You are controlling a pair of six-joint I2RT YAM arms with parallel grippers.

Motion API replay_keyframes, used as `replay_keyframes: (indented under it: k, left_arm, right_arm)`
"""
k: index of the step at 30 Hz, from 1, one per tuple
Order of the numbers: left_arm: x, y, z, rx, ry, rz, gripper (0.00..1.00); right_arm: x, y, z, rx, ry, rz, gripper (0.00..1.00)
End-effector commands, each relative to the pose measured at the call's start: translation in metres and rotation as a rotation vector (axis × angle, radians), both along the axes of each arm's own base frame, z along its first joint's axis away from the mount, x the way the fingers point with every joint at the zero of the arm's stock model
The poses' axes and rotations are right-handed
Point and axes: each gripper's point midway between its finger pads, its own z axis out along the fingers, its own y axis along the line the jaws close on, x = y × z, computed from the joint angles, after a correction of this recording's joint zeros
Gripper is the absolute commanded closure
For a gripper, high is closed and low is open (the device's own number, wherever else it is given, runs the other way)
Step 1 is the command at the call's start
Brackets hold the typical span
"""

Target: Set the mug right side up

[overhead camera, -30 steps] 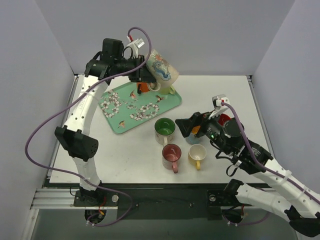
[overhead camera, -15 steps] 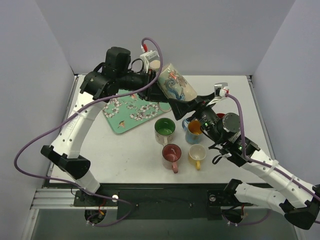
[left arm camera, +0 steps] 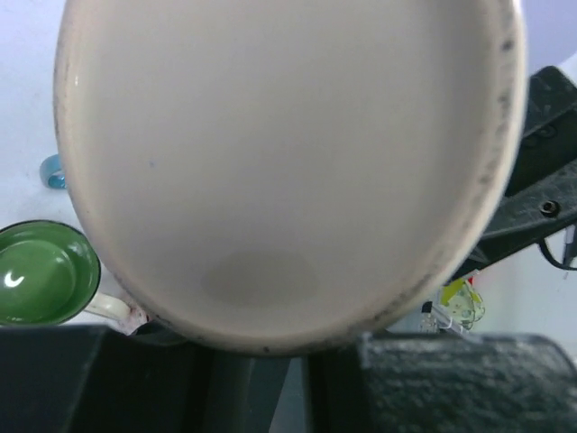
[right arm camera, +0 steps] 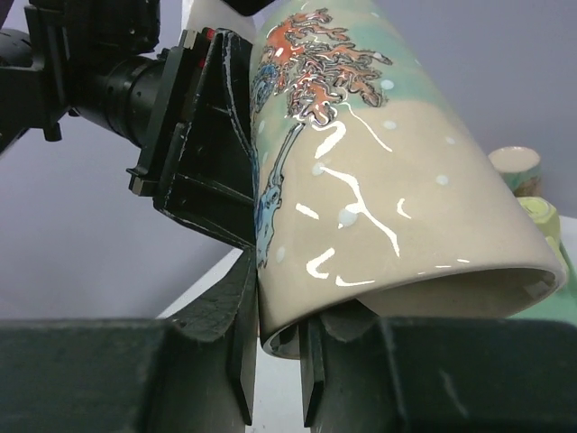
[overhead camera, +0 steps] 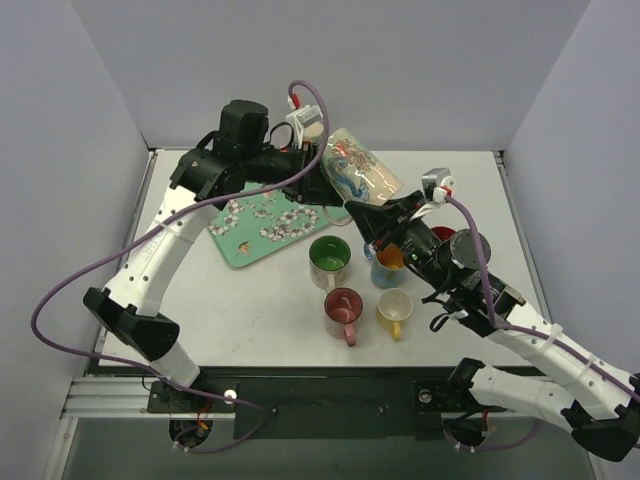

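Note:
The mug (overhead camera: pixel 360 176), cream with a painted blue and red dragon, hangs tilted in the air above the table's middle. My left gripper (overhead camera: pixel 312 176) is shut on its handle from the left. My right gripper (overhead camera: pixel 370 214) comes up from below and is shut on the mug's rim. In the right wrist view the mug (right arm camera: pixel 379 180) fills the frame, and the right gripper (right arm camera: pixel 281 316) pinches its wall, one finger outside and one inside the mouth. In the left wrist view the mug's cream surface (left arm camera: pixel 270 153) blocks nearly everything, and the left fingers show in front of it.
Below the held mug stand a green mug (overhead camera: pixel 329 256), a pink mug (overhead camera: pixel 343 306), a yellow mug (overhead camera: pixel 394 305) and a blue mug with an orange inside (overhead camera: pixel 386 262). A floral green tray (overhead camera: pixel 262 222) lies at the back left. The green mug (left arm camera: pixel 41 275) also shows under the left wrist.
The left arm carried the mug rightward from above the tray. The right arm rose a little to the mug and its jaws went from open to shut on the rim.

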Motion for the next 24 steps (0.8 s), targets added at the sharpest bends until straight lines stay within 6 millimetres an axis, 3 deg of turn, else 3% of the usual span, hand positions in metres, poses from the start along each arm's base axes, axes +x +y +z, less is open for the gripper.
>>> replay_keyframes:
  k: [1, 2, 6, 7, 13, 14, 15, 21, 24]
  left_arm:
    - [0.015, 0.002, -0.019, 0.083, -0.158, 0.043, 0.92]
    - [0.022, 0.003, -0.025, 0.105, -0.170, 0.065, 0.84]
    - [0.038, 0.005, -0.039, 0.151, -0.205, 0.106, 0.24]
    - [0.042, 0.006, -0.041, 0.163, -0.214, 0.118, 0.19]
    - [0.081, 0.027, -0.061, 0.300, -0.328, 0.255, 0.14]
    - [0.083, 0.028, -0.064, 0.313, -0.330, 0.261, 0.13]
    - [0.085, 0.031, -0.067, 0.327, -0.335, 0.264, 0.13]
    - [0.099, 0.046, -0.079, 0.399, -0.365, 0.291, 0.11]
    - [0.111, 0.057, -0.078, 0.419, -0.401, 0.316, 0.11]
  right_arm:
    - [-0.006, -0.042, 0.067, 0.146, -0.112, -0.122, 1.00]
    - [-0.005, -0.045, 0.065, 0.125, -0.103, -0.138, 1.00]
    - [0.007, -0.055, 0.028, -0.050, -0.004, -0.233, 1.00]
    - [0.010, -0.063, 0.025, -0.066, 0.009, -0.279, 1.00]
    - [0.013, -0.097, -0.022, -0.240, 0.134, -0.429, 1.00]
    - [0.011, -0.102, -0.040, -0.316, 0.175, -0.437, 1.00]
    - [0.011, -0.111, -0.040, -0.328, 0.197, -0.476, 1.00]
    - [-0.015, -0.167, -0.088, -0.593, 0.436, -0.626, 1.00]
    - [-0.031, -0.191, -0.125, -0.747, 0.568, -0.684, 1.00]
